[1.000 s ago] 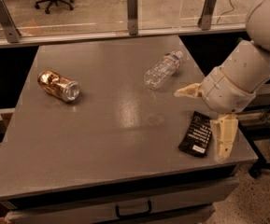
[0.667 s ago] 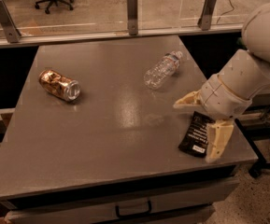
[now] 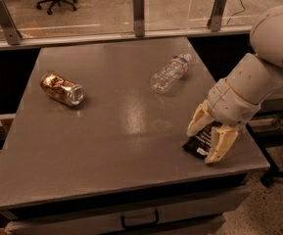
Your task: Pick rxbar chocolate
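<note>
The rxbar chocolate (image 3: pixel 200 145) is a flat black wrapper with white text, lying near the table's front right corner. My gripper (image 3: pixel 207 141) hangs right over it with its two cream fingers spread, one on the bar's left side and one on its right front side. The fingers straddle the bar and cover much of it. The white arm comes in from the upper right.
A crushed gold-brown can (image 3: pixel 61 88) lies on its side at the left. A clear plastic bottle (image 3: pixel 170 73) lies at the back right. The grey table (image 3: pixel 111 131) ends just right of and in front of the bar. A glass barrier with posts runs along the far edge.
My gripper has moved down and slightly left, closer onto the bar, so its fingers now straddle it. The bar has shifted slightly left and back; the can and bottle have not moved.
</note>
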You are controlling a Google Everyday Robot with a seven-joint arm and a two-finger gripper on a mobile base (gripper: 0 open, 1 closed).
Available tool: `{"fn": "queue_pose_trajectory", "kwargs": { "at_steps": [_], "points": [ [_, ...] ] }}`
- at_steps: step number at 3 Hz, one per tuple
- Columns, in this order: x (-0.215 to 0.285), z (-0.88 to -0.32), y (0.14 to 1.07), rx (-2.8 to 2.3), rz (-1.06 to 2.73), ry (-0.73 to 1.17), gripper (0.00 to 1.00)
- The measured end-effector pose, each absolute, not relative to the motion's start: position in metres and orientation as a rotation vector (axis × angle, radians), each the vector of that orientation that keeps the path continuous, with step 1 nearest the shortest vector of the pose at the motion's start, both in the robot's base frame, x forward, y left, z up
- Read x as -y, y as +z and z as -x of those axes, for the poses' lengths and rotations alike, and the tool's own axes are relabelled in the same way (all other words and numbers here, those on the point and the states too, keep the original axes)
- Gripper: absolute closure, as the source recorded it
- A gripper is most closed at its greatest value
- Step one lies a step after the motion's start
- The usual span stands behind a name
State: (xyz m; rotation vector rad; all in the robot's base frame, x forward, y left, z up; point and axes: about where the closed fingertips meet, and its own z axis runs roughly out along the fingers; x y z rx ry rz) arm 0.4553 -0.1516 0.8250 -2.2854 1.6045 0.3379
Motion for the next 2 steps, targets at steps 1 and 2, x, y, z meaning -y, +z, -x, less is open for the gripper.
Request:
{"fn": "queue_pose_trajectory", "kwargs": {
  "at_steps": [1, 2],
  "points": [
    [0.1515, -0.4553, 0.8296, -1.604, 2.285, 0.338, 0.86],
    [0.1513, -0.4553, 0.8298, -1.604, 2.285, 0.338, 1.0]
  ]
}}
